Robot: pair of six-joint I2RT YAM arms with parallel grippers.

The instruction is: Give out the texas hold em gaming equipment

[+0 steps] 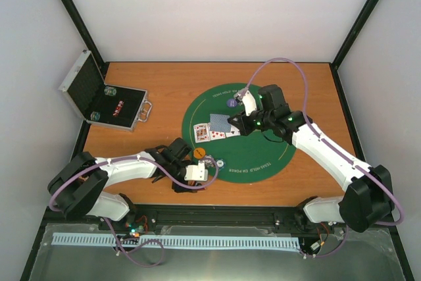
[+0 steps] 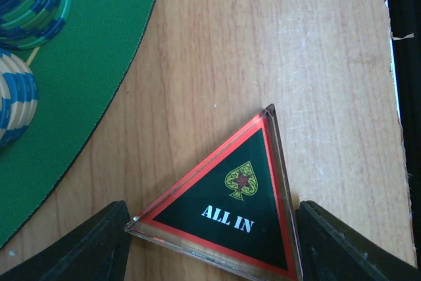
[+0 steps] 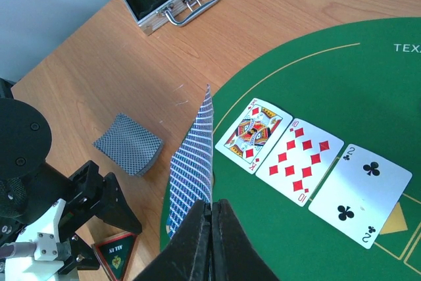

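— Where does my left arm stand?

— Your left end effector (image 2: pixel 214 231) straddles the ALL IN triangle (image 2: pixel 230 208), which lies flat on the bare worktop (image 2: pixel 263 44) just off the green mat (image 2: pixel 85 97). Its fingers (image 2: pixel 85 248) are apart, one at each lower corner. They already pinch it. Bracketing the edges looks like your only way to lift so flat a piece.

— And my right?

— Your right end effector (image 3: pixel 212 212) is clamped on one blue-backed card (image 3: pixel 194 162), held slanting by its near edge well above the king (image 3: pixel 253 133), ten (image 3: pixel 299 159) and two (image 3: pixel 360 185), which lie face up in a row. Gripped on edge, it should be easy to lay down as the fourth. The deck (image 3: pixel 128 143) sits on the wood, off the mat.
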